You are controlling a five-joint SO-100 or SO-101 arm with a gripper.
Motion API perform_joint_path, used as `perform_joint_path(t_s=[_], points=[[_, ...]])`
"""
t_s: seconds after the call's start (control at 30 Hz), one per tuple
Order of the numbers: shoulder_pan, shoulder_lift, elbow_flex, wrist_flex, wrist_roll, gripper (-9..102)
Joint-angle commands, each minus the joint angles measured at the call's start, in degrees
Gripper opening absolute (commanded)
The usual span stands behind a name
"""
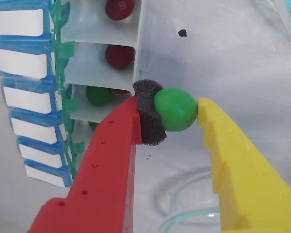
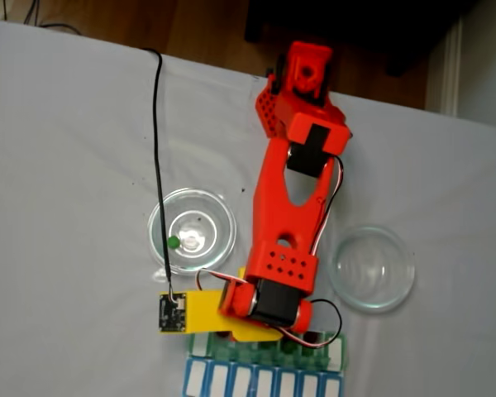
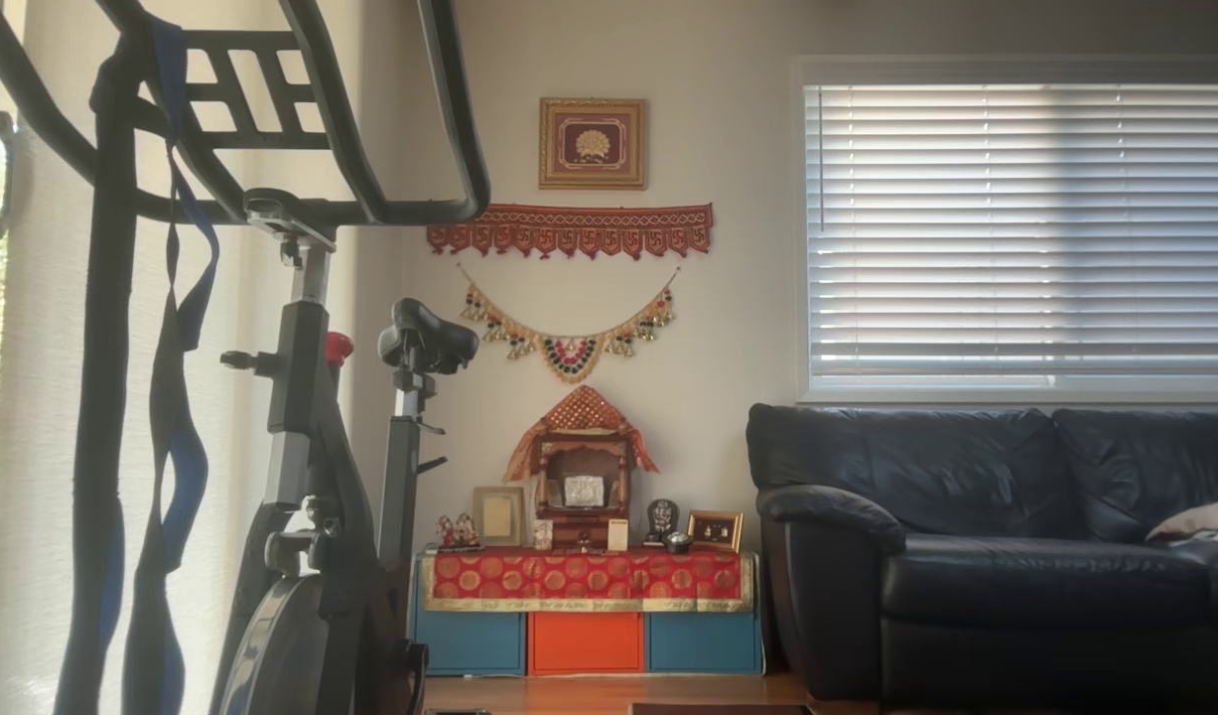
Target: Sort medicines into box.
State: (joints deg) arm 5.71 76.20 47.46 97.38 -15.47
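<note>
In the wrist view my gripper (image 1: 177, 110) is shut on a bright green ball (image 1: 175, 109), pinched between the grey foam pad of the red finger (image 1: 150, 116) and the yellow finger (image 1: 223, 141). It hangs just right of the box (image 1: 102, 73), whose open white compartments hold dark red balls (image 1: 119, 55) and a green ball (image 1: 98, 95). The fixed view shows the red arm (image 2: 285, 223) bent over the box (image 2: 314, 341) at the bottom edge. One green ball (image 2: 174, 242) lies in the left glass dish (image 2: 192, 230).
Blue lidded compartments (image 2: 264, 382) adjoin the box on the near side. A second glass dish (image 2: 371, 267) stands to the right of the arm. A black cable (image 2: 157, 149) runs across the white tablecloth. The other view shows a living room with an exercise bike (image 3: 311, 447).
</note>
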Motion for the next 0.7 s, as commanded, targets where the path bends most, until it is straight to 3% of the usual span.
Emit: perform_joint_path(t_s=[0.0, 0.17, 0.37, 0.67], points=[[-1.0, 0.9, -5.8, -0.1, 0.9, 1], [-1.0, -4.3, -12.3, 1.8, 2.8, 1], [-1.1, -18.9, -35.9, 11.9, 4.2, 1], [-1.1, -22.1, -42.5, 11.8, 4.8, 1]])
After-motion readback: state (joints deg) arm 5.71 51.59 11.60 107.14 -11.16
